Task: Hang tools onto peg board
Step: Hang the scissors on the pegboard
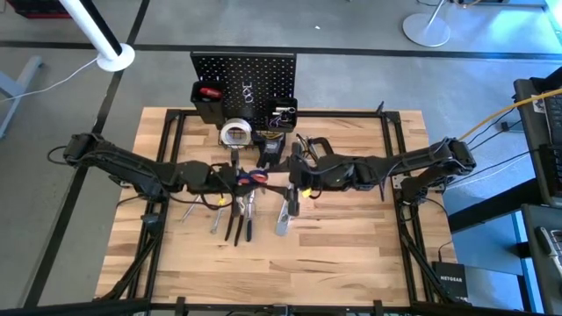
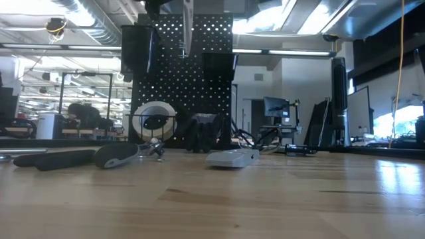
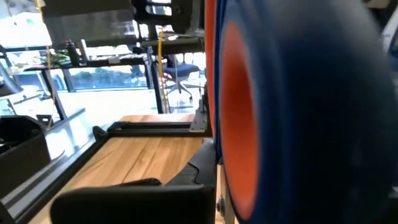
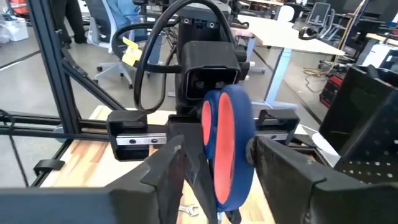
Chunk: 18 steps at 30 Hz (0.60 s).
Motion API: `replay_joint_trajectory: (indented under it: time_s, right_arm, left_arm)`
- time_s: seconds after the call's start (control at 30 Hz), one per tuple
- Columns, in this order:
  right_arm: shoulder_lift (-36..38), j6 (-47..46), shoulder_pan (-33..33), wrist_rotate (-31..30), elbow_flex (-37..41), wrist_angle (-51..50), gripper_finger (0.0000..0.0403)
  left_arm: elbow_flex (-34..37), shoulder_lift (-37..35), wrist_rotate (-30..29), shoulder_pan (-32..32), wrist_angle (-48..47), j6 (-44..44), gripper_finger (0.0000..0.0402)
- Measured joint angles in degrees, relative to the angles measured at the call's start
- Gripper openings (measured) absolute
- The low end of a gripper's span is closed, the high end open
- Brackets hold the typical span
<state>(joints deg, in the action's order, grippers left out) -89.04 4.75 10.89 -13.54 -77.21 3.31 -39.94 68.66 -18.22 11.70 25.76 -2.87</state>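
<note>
Mid-desk handover: the upright black perforated metal peg board (image 1: 243, 75) stands at the desk's 12 o'clock edge, not yet bearing the piece in play. The left tool (image 1: 235, 178), reaching in from 9 o'clock, is clamped on the blue-handled scissors with orange-lined loops (image 4: 227, 143), held clear above the desk centre. The right tool (image 4: 230, 180), in from 3 o'clock, has its fingers (image 4: 168, 168) spread either side of a blue loop, apparently not pressing it. The step looks like a transfer between arms. Next, the right tool would need to close squarely on the loop before the left lets go, then carry the scissors toward 12 o'clock to a peg.

Around them is a bright workshop with a grey concrete floor (image 1: 351, 35) and office chairs beyond. The pale wooden plank desk (image 1: 351, 254) carries, just toward 6 o'clock of the tools, dark-handled pliers (image 1: 239, 215) and a silver level bar (image 1: 285, 215). A pale tape roll (image 1: 235, 133) sits at the board's foot
</note>
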Motion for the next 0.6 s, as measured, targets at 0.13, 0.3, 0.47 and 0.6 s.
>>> replay_joint_trajectory:
  time_s: [0.13, 0.3, 0.47, 0.6]
  right_arm:
    - [-0.6, 0.0, -0.6, 0.5, 0.0, 0.5, 0.0149]
    - [-1.4, -0.7, -1.3, 1.8, 0.1, 0.5, 0.0116]
    - [-1.5, 0.0, -1.2, 4.1, 0.1, 0.1, 0.0096]
    - [-1.5, 0.3, -1.2, 4.1, 0.1, -0.1, 0.0058]
  left_arm:
    - [0.0, 0.1, 3.0, 0.0, -0.9, -0.6, 0.0015]
    - [0.0, 0.3, 4.6, 0.3, -0.5, -0.8, 0.0016]
    - [0.0, 0.2, 4.9, 0.2, -0.9, -0.8, 0.0015]
    - [0.0, 0.2, 4.6, 0.2, -0.8, -0.8, 0.0017]
